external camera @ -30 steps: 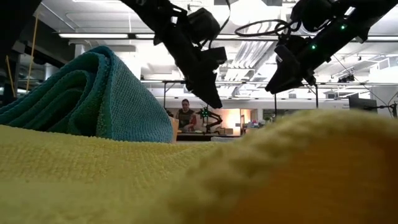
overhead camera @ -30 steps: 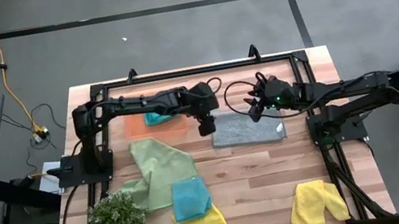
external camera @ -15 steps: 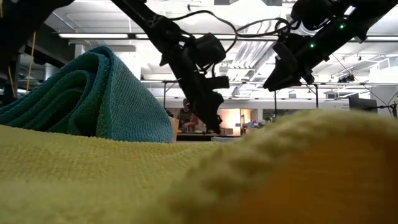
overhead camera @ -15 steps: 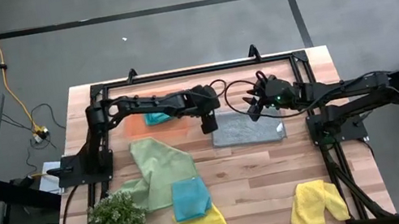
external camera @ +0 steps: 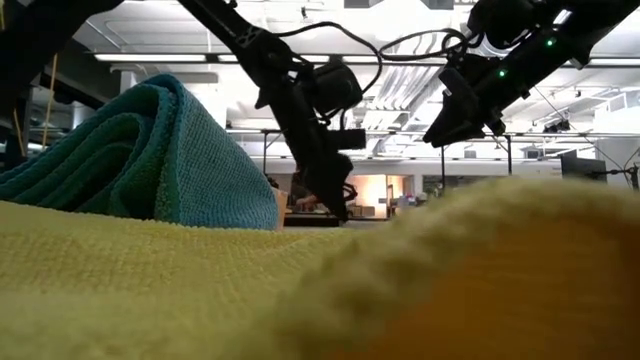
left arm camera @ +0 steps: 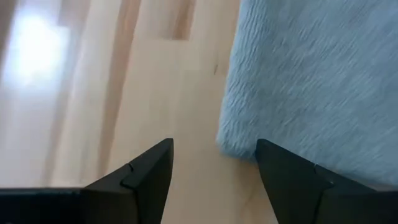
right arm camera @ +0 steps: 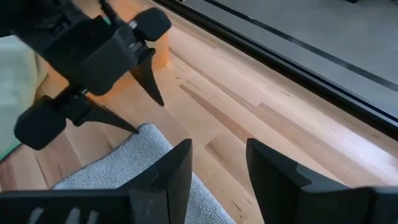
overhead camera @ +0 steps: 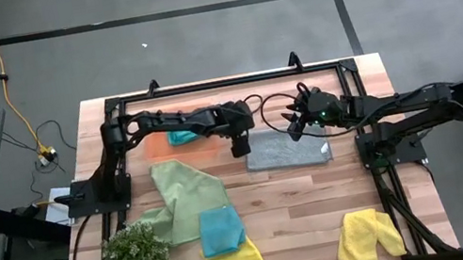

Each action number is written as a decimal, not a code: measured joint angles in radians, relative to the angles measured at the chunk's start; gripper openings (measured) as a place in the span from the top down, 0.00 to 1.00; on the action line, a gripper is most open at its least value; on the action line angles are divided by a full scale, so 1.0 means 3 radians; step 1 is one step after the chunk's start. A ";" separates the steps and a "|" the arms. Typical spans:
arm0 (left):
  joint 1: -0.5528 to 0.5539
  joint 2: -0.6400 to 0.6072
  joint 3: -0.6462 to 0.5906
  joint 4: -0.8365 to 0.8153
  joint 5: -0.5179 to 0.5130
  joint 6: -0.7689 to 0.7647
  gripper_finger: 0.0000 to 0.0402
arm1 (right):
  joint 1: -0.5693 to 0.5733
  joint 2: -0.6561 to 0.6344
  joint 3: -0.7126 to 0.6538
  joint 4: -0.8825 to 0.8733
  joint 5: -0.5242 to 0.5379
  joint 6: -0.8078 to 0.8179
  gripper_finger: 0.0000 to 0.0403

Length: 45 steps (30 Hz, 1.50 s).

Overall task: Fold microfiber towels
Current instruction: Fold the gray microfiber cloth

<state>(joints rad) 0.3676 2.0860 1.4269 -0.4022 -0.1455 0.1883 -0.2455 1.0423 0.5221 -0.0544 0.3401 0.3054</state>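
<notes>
At the grey towel's [overhead camera: 286, 149] corner, left gripper [overhead camera: 239, 151] gapes empty.

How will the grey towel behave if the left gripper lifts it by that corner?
Probably floppy: the grey towel lies flat and thin, so it should drape. Its nap looks fuzzy, likely grippy. The open left gripper straddles one corner; the rest may drag.
</notes>
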 joint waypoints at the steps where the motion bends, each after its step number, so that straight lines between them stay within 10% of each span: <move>1: -0.0018 -0.0012 0.0000 -0.0024 -0.0130 -0.0013 0.45 | 0.0000 0.0000 0.0000 0.0000 0.0000 0.0000 0.65; 11: -0.0192 -0.1040 -0.0228 0.0037 -0.0223 -0.0596 0.45 | -0.0001 0.0000 0.0000 -0.0212 -0.0057 0.0033 0.65; 23: -0.0998 -0.2206 -0.2462 0.3252 -0.0326 -0.0706 0.62 | 0.0191 0.0000 0.0000 -0.0483 -0.0379 0.0114 0.72; 30: -0.1021 -0.2571 -0.2623 0.3086 -0.0300 -0.0732 0.97 | 0.0508 0.0317 -0.0001 -0.0489 -0.0067 0.0596 0.91; 45: -0.1244 -0.3031 -0.2621 0.2697 -0.0442 -0.0615 1.00 | 0.0803 0.1497 -0.0003 0.0076 0.0113 0.1257 1.00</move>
<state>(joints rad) -0.0056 1.1767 0.6407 0.4068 -0.2780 0.0039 -0.0047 1.4915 0.5213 -0.0316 0.3741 0.6825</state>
